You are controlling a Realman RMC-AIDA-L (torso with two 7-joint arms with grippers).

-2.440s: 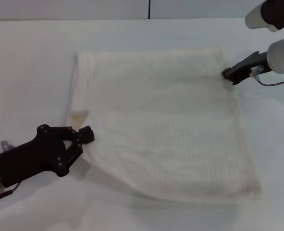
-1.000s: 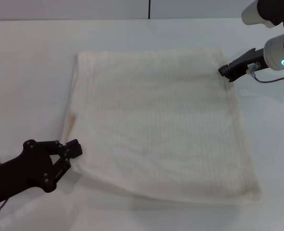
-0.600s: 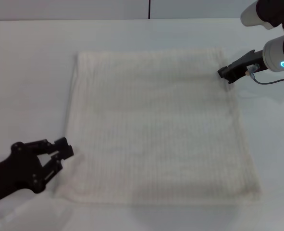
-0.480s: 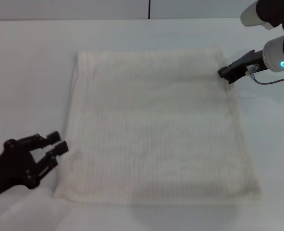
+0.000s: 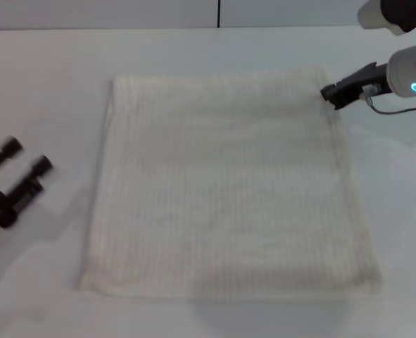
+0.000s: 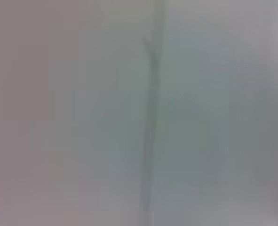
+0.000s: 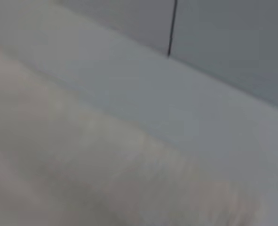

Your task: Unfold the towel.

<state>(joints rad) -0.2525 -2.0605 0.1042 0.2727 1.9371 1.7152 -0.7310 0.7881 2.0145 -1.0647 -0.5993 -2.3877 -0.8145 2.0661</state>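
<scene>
Head view: the towel [image 5: 229, 183] lies spread flat mid-table [image 5: 46, 84]. The left gripper [image 5: 26, 156], jaws spread, hangs near the table's left edge. The right gripper [image 5: 329, 94] touches the towel's far right corner, jaw state unclear. Right wrist view: towel [image 7: 59, 155] close below.

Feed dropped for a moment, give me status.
Left gripper open, clear of towel. Right gripper at towel's far right corner. Towel spread flat. Nothing in the way.
</scene>
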